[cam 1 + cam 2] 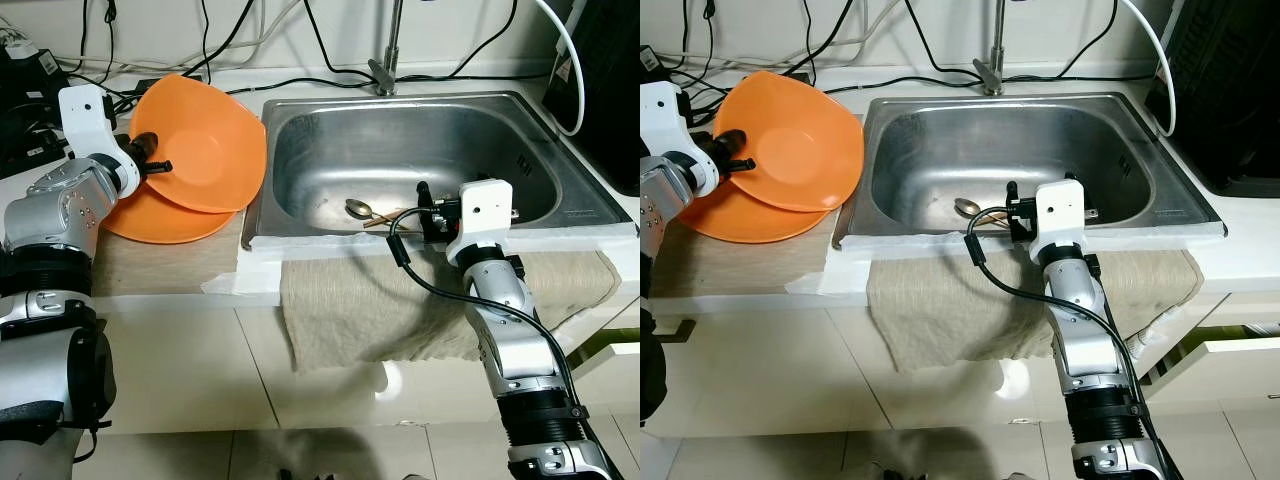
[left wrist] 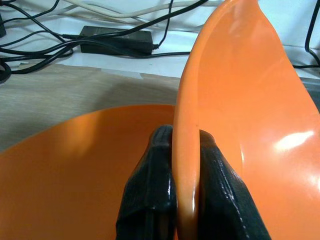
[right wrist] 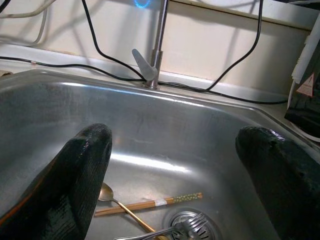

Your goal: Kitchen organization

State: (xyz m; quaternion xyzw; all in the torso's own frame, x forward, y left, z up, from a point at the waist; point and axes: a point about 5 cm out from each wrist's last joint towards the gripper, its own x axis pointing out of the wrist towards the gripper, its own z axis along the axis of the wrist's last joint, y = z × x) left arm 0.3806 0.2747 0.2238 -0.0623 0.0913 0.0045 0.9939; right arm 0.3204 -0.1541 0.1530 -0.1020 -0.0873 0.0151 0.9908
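Pinching the rim of the upper orange plate (image 1: 205,145) in my left gripper (image 2: 186,165), fingers shut tight either side of the thin edge, I hold it tilted over the second orange plate (image 1: 165,222) lying on the counter (image 1: 150,268). That edge grip looks thin; I judge the plate could pivot or slip and clatter onto the one beneath. My right gripper (image 3: 172,165) hangs wide open and empty over the sink (image 1: 300,140), the spoon (image 1: 358,209), chopsticks (image 3: 150,204) and fork (image 3: 170,231) lying on the basin floor just beyond it.
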